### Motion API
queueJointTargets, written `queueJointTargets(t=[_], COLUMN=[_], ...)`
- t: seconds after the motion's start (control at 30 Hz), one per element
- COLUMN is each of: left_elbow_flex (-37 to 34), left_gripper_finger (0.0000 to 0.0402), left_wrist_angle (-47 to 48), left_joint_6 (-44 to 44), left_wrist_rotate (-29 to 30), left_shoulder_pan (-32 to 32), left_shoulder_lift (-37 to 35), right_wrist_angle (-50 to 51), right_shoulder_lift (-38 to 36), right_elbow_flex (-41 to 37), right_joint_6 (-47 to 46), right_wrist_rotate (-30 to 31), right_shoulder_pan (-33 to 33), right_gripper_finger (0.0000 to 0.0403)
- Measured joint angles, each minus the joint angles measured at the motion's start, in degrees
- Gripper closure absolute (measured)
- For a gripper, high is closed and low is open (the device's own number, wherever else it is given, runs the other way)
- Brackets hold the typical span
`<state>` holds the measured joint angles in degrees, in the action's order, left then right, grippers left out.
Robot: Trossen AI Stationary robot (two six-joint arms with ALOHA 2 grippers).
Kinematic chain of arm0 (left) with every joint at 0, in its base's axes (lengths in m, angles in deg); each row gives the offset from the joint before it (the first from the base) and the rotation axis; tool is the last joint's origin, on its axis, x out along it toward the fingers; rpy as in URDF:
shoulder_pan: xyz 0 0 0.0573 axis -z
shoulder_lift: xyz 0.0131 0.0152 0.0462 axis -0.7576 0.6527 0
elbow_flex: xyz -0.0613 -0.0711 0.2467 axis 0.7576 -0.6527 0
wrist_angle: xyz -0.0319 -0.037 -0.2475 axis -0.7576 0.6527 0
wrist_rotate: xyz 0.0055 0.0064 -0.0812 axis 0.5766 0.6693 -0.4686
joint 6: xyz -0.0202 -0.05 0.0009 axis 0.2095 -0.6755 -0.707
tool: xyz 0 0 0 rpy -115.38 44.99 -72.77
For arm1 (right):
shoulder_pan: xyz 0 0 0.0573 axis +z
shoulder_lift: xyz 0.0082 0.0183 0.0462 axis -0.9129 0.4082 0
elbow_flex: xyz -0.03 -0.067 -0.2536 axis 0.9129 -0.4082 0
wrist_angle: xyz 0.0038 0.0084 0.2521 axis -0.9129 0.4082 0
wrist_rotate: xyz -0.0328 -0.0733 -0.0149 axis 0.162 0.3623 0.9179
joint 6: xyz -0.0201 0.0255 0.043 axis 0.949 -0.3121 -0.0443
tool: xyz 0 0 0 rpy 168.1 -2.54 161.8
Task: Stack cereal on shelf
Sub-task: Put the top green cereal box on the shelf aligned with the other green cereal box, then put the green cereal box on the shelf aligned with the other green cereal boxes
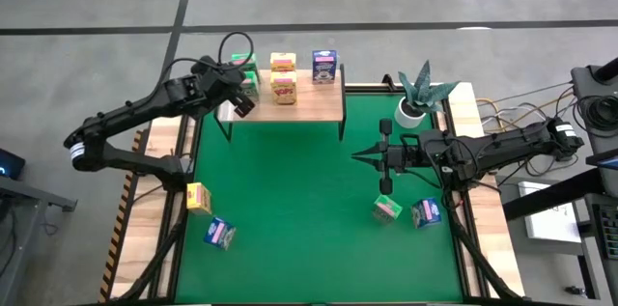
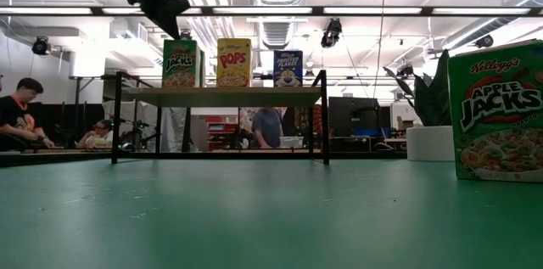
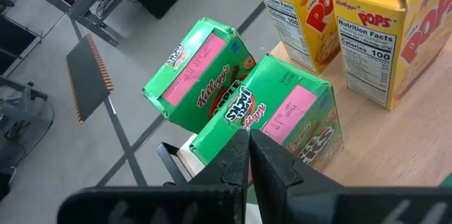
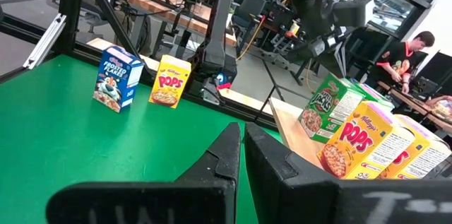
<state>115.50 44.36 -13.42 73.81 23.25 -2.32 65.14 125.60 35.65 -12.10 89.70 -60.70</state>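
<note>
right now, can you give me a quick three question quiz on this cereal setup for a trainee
1. True or false: three yellow boxes stand on the shelf.
2. How many cereal boxes sit on the green mat?
3. The shut left gripper is closest to which boxes: A green, B blue, C yellow?

Key
1. False: two yellow boxes are on it.
2. Four.
3. A, the green boxes at the shelf's end.

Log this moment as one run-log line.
left end effector: shut, above green boxes at shelf end | right end effector: shut, over mat
</note>
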Motion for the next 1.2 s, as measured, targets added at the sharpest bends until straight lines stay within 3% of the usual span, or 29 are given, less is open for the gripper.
queueJointTargets(t=[0.33,0.57,0.9,1.2], left_elbow_flex=[0.0,0.0,-0.2,-7.2], left_gripper_finger=[0.0402,0.0402,0.0402,0.0402], left_wrist_angle=[-0.8,-0.9,-3.2,-16.7], left_joint_6=[-0.4,-2.8,-8.8,-3.0], left_wrist_rotate=[-0.2,-0.2,0.0,0.1], left_shoulder_pan=[0.7,5.2,26.8,44.5], left_shoulder_lift=[-2.2,-5.1,-7.2,-8.7], right_wrist_angle=[0.0,-0.6,1.3,13.0], right_shoulder_lift=[0.0,0.0,0.0,0.1], right_elbow_flex=[0.0,0.0,0.0,4.5], right_joint_6=[0.0,-2.8,-17.0,-31.0], right_wrist_rotate=[0.0,0.0,-0.1,-0.1], right_shoulder_pan=[0.0,0.0,0.3,3.6], right_gripper_finger=[0.0390,0.0390,0.0390,0.0390])
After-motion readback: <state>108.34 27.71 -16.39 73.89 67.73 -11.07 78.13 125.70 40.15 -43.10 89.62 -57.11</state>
